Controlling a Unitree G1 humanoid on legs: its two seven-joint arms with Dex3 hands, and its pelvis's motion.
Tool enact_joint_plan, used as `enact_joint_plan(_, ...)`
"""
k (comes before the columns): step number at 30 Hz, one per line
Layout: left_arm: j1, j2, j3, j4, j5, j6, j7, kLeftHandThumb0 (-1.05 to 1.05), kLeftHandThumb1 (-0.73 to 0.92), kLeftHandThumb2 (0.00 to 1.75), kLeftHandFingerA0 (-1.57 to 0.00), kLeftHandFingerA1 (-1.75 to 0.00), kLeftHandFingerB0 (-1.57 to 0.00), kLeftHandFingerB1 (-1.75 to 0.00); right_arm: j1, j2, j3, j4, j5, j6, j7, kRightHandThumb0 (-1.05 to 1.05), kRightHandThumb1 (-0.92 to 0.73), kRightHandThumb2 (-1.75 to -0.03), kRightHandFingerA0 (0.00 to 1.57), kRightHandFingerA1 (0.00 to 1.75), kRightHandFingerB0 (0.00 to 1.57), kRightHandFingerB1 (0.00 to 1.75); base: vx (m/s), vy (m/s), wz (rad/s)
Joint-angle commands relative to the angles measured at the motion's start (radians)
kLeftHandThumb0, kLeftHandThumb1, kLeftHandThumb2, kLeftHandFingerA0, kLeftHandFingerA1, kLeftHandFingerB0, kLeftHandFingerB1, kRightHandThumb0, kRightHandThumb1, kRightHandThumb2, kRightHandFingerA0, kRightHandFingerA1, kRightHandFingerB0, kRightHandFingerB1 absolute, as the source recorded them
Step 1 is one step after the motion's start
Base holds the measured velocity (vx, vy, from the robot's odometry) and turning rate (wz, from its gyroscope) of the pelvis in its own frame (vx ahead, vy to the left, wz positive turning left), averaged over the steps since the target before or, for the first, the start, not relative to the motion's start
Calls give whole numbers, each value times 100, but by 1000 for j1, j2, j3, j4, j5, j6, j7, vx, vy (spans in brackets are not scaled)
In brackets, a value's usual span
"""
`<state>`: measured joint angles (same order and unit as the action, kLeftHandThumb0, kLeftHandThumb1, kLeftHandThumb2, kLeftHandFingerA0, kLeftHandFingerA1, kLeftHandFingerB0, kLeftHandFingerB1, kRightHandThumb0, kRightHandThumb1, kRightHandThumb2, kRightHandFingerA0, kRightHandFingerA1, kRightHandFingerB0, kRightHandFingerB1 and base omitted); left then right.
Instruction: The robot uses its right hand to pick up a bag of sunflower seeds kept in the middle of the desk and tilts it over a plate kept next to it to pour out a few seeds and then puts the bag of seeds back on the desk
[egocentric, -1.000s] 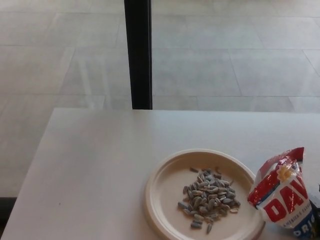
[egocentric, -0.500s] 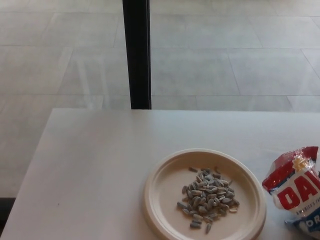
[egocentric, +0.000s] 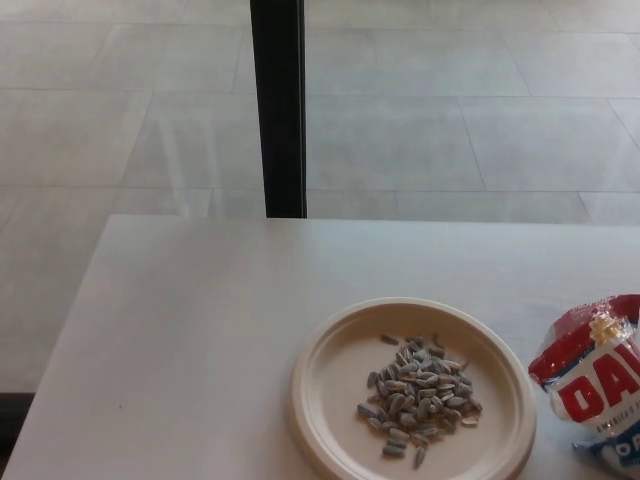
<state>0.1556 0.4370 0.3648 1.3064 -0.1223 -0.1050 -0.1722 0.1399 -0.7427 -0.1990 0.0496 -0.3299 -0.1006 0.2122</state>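
Observation:
A red, white and blue bag of sunflower seeds (egocentric: 598, 385) sits at the right edge of the head view, on the white desk (egocentric: 200, 330), cut off by the frame. Just left of it lies a cream round plate (egocentric: 320, 400) with a pile of several grey seeds (egocentric: 418, 396) in its middle. The bag's crumpled red top points up and to the right. Neither of my hands shows in the picture.
A black vertical post (egocentric: 277, 105) rises behind the desk's far edge. Beyond it is a grey tiled floor (egocentric: 450, 100). The desk's left edge runs diagonally at picture left.
The bag has shifted right, away from the plate, and now sits nearer the frame's edge. A dark part seen at the bottom right corner a second ago is gone.

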Motion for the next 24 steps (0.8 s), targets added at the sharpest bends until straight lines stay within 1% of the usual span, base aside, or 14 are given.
enact_joint_plan(1, 5, 31, 9, -2, -8, -14, -17, -90, 90, 67, -39, -59, -34, -40, 118, -97, -122, -31, 123, 98, 198, -105, -73, -64, 0, 0, 0, 0, 0, 0, 0)
enact_joint_plan(4, 4, 32, 3, -7, -1, -18, -15, -90, 91, 67, -40, -60, -35, -40, 239, -113, -279, -18, 190, 86, 240, -105, -70, -61, 0, 0, 0, 0, 0, 0, 0)
enact_joint_plan(6, 9, 31, -2, -12, 4, -26, -1, -90, 91, 67, -42, -62, -36, -42, 274, -98, -395, 7, 244, 94, 241, -102, -60, -76, 0, 0, 0, 0, 0, 0, 0)
enact_joint_plan(7, 11, 31, -2, -14, 3, -25, -5, -90, 92, 67, -40, -62, -34, -42, 273, -92, -421, 24, 259, 99, 237, -105, -58, -101, 0, 33, 0, 17, 0, 0, 0)
enact_joint_plan(10, 14, 31, 0, -15, 0, -25, -16, -89, 92, 68, -38, -59, -32, -40, 225, -53, -569, 133, 384, 173, 229, -105, -60, -98, 0, 37, 0, 27, 0, 0, 0)
enact_joint_plan(11, 12, 28, 0, -11, 0, -22, -13, -95, 75, 88, -35, -58, -29, -43, 195, -40, -640, 209, 425, 192, 190, -105, -60, -96, 0, 36, 0, 28, 0, 0, 0)
enact_joint_plan(13, 7, 30, -11, -3, 15, -20, -3, -89, 92, 70, -38, -55, -34, -38, 160, -12, -725, 311, 474, 205, 132, -100, -58, -91, 0, 39, 0, 34, 0, 0, 0)
enact_joint_plan(14, 5, 31, -9, 0, 13, -22, -7, -94, 76, 89, -36, -59, -30, -44, 138, 13, -778, 383, 506, 206, 86, -97, -56, -87, 0, 37, 0, 32, 0, 0, 0)
enact_joint_plan(17, 3, 28, 9, 2, -5, -20, -12, -94, 74, 88, -36, -60, -31, -45, 131, 45, -818, 478, 516, 192, 47, -98, -57, -86, 0, 38, 0, 29, 0, 0, 0)
enact_joint_plan(18, 3, 27, 14, -1, -10, -17, -7, -88, 91, 67, -38, -58, -34, -40, 127, 70, -832, 501, 523, 189, 20, -98, -58, -88, 0, 38, 0, 28, 0, 0, 0)
enact_joint_plan(21, 5, 27, 15, -2, -11, -19, -7, -89, 92, 68, -38, -59, -34, -41, 95, 142, -851, 634, 537, 122, -42, -87, -54, -85, 0, 43, 0, 28, 0, 0, 0)
enact_joint_plan(22, 6, 26, 26, -3, -23, -15, -15, -95, 72, 89, -36, -62, -30, -47, 59, 190, -865, 715, 562, 113, -76, -85, -53, -85, 0, 43, 0, 27, 0, 0, 0)
enact_joint_plan(23, 6, 26, 27, -3, -23, -15, -15, -95, 72, 89, -36, -62, -30, -47, 57, 189, -867, 721, 561, 109, -74, -85, -53, -85, 0, 43, 0, 27, 0, 0, 0)
enact_joint_plan(24, 4, 18, 14, 2, -8, -18, -6, -90, 91, 67, -40, -59, -35, -40, 67, 204, -882, 744, 565, 97, -89, -82, -53, -87, 0, 44, 0, 27, 0, 0, 0)
